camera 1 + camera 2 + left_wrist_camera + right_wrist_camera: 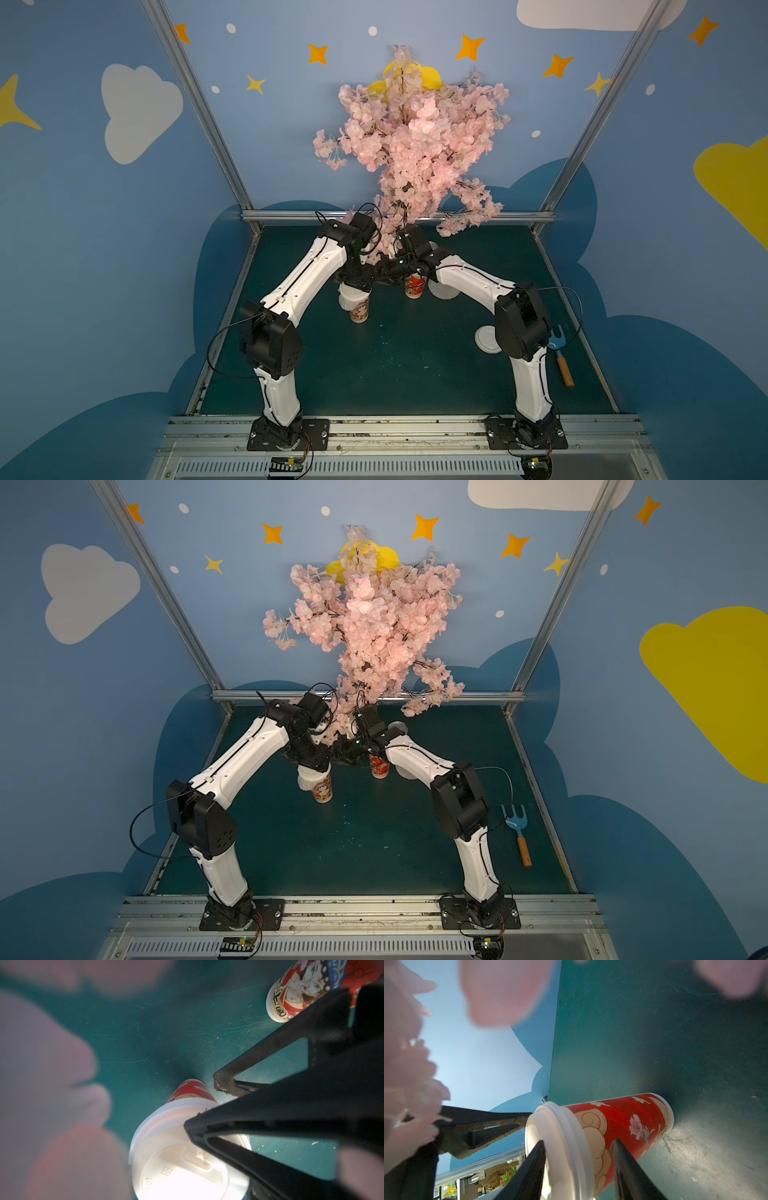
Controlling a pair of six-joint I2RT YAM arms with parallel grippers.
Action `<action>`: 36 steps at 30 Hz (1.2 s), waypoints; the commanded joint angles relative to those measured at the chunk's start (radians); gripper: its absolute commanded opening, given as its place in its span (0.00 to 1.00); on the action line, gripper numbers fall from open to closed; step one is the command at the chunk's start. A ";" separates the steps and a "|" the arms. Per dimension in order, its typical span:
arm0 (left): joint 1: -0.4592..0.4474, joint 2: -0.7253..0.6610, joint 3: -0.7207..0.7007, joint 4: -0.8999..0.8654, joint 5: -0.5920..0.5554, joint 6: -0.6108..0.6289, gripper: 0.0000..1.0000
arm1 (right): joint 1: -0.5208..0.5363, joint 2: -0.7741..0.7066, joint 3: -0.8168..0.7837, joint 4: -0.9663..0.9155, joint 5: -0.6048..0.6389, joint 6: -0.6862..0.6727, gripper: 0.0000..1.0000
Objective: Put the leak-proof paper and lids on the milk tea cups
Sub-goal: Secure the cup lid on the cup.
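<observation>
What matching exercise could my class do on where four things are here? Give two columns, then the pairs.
Things: 1 blue toy rake with wooden handle; 2 pink blossom tree; 3 loose white round plastic lid; 4 lidded red printed paper cup.
Places: A below the left gripper; B nearest the right edge of the green table; C at the table's back; D just left of the right arm.
Pairs: 1-B, 2-C, 3-D, 4-A.

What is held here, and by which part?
Cannot tell: right gripper straddles one cup lid, contact unclear; left gripper hangs open above the other cup lid.
</observation>
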 commanded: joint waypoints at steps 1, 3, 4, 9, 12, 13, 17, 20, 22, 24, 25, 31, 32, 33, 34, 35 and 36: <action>-0.014 0.042 -0.043 0.105 0.070 -0.046 0.80 | 0.079 0.071 -0.005 -0.179 0.002 -0.032 0.52; -0.013 0.041 -0.046 0.107 0.072 -0.046 0.80 | 0.076 0.071 0.008 -0.169 -0.039 -0.040 0.54; -0.014 0.040 -0.046 0.105 0.072 -0.047 0.80 | 0.074 0.065 0.005 -0.135 -0.070 -0.032 0.55; -0.014 0.039 -0.046 0.107 0.072 -0.045 0.80 | 0.085 0.016 -0.008 0.003 -0.154 -0.010 0.64; -0.014 0.040 -0.043 0.108 0.075 -0.046 0.80 | 0.094 0.015 0.014 -0.009 -0.173 -0.018 0.64; -0.013 0.040 -0.041 0.108 0.075 -0.047 0.80 | 0.095 0.020 0.022 -0.028 -0.166 -0.026 0.62; -0.013 0.032 -0.026 0.104 0.072 -0.052 0.81 | 0.093 0.037 0.023 -0.092 -0.120 -0.045 0.54; -0.013 0.011 -0.013 0.105 0.066 -0.058 0.85 | 0.087 0.037 0.009 -0.098 -0.098 -0.039 0.54; -0.013 -0.009 0.001 0.107 0.062 -0.062 0.87 | 0.082 0.034 0.003 -0.098 -0.085 -0.036 0.54; -0.012 -0.029 0.016 0.105 0.061 -0.072 0.88 | 0.081 0.032 0.002 -0.094 -0.082 -0.034 0.55; -0.012 -0.041 0.020 0.108 0.061 -0.078 0.88 | 0.081 0.033 0.002 -0.092 -0.083 -0.033 0.55; 0.015 -0.126 -0.007 0.156 0.096 -0.125 0.88 | 0.081 0.026 0.001 -0.087 -0.082 -0.029 0.55; 0.022 -0.140 -0.012 0.162 0.106 -0.134 0.88 | 0.081 0.024 -0.001 -0.086 -0.081 -0.030 0.55; 0.033 -0.155 -0.023 0.170 0.121 -0.145 0.88 | 0.080 0.022 -0.001 -0.085 -0.081 -0.030 0.55; 0.045 -0.175 -0.043 0.188 0.131 -0.155 0.87 | 0.081 0.021 -0.002 -0.087 -0.081 -0.031 0.55; 0.054 -0.192 -0.070 0.211 0.140 -0.159 0.86 | 0.080 0.020 -0.002 -0.086 -0.081 -0.031 0.55; 0.066 -0.215 -0.111 0.241 0.138 -0.159 0.85 | 0.081 0.020 -0.004 -0.084 -0.082 -0.029 0.55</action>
